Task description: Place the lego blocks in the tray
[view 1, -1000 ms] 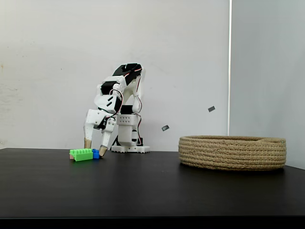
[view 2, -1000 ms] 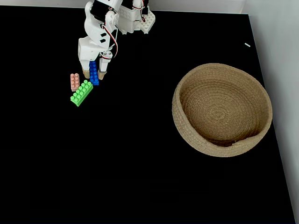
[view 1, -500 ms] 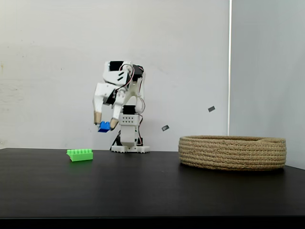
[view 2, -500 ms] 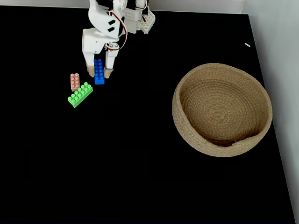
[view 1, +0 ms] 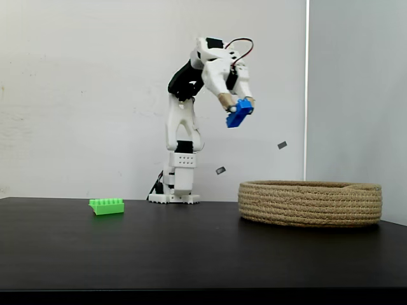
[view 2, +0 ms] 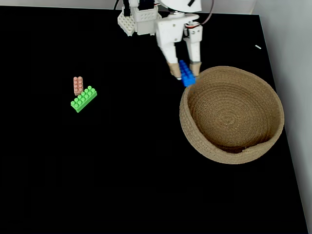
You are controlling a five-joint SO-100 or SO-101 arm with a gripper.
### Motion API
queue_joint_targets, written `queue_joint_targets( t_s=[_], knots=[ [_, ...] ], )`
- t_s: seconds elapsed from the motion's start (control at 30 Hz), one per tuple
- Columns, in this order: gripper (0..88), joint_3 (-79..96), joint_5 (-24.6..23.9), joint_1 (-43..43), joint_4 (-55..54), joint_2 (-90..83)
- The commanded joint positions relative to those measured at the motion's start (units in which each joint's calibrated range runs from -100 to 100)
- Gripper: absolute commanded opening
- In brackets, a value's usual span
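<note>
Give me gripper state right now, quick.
Gripper: shut on the blue lego block, held high in the air near the rope basket's rim.

we see a rough, matt tray of coiled tan rope on a smooth black surface, glossy studded plastic bricks in green, pink and blue, and white plastic arm shells.

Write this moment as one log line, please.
tool: shut on blue brick, raised near basket rim | green brick, pink brick: on table | basket: no bricks
</note>
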Motion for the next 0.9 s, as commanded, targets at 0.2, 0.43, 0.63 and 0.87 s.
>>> queue_joint_targets(
  t_s=[0.2, 0.43, 0.63, 0.87],
  knots=[
    [0.0, -12.8, -4.7, -9.6, -0.2, 14.2],
    [31.6, -17.5, -5.6, -10.8, 0.8, 21.1],
    [34.0, -21.6, -5.1, -10.5, 3.9, 22.3],
    [31.4, -7.2, -1.1, -3.3, 7.1, 9.1]
  ],
)
